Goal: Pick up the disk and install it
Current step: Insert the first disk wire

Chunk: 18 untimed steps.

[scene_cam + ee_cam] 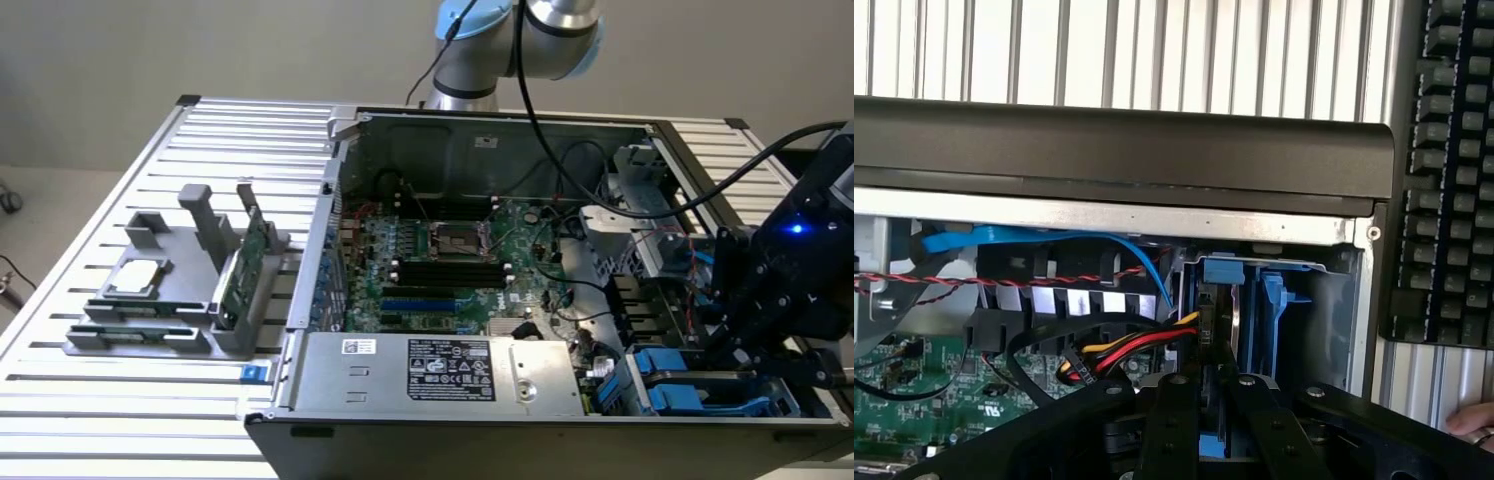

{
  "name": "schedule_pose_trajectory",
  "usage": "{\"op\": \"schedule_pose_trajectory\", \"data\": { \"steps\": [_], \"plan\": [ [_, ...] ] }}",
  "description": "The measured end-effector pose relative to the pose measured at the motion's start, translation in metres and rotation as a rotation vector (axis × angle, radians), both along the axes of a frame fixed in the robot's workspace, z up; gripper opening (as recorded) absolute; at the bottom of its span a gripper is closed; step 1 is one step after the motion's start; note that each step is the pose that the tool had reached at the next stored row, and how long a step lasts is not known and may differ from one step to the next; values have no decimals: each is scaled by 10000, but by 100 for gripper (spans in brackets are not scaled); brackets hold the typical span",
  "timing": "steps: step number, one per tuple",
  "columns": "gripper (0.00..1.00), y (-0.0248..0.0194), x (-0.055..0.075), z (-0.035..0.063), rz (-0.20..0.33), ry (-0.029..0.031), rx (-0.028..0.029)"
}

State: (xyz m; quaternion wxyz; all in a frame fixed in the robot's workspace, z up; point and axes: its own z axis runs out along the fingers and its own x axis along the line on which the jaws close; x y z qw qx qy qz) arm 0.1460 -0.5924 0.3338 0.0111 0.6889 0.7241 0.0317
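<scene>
At the exterior view's left, a grey fixture [147, 335] sits on the slatted table [200, 140] beside the open computer case [534, 445]. At the case's near corner on that view's right, the gripper [1212, 388] is clamped on the disk [1207, 325], which stands on edge in the blue drive bay [1276, 310].

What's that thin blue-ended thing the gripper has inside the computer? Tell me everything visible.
That is the disk, seen edge-on: a thin dark slab with a silvery metal rim and blue plastic at its ends. It sits on edge in the blue-railed drive bay in a corner of the open computer case, beside yellow, red and black wires. The gripper clasps it between two black fingers.
</scene>
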Motion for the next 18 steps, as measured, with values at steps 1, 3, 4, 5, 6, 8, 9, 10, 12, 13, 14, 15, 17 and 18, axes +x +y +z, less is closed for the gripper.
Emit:
{"op": "schedule_pose_trajectory", "data": {
  "steps": [1, 3, 4, 5, 6, 8, 9, 10, 12, 13, 14, 15, 17, 18],
  "plan": [
    [17, 1, 0, 0, 0, 0, -6],
    [17, 2, 0, 0, 0, 0, -15],
    [17, 2, 1, 0, 0, 0, -20],
    [17, 3, 1, 0, -1, 0, -22],
    [17, 3, 1, 0, -3, 0, -24],
    [17, 4, 1, -1, -6, 1, -27],
    [17, 4, 1, 0, -6, 1, -30],
    [17, 4, 1, 0, -6, 1, -31],
    [17, 4, 1, -1, -6, 1, -34],
    [17, 4, 1, -1, -5, 1, -36],
    [17, 4, 1, -2, -6, 1, -38],
    [17, 4, 1, -3, -6, 1, -41],
    [17, 4, 1, -6, -6, 1, -47],
    [17, 4, 1, -8, -7, 3, -47]
  ]
}}
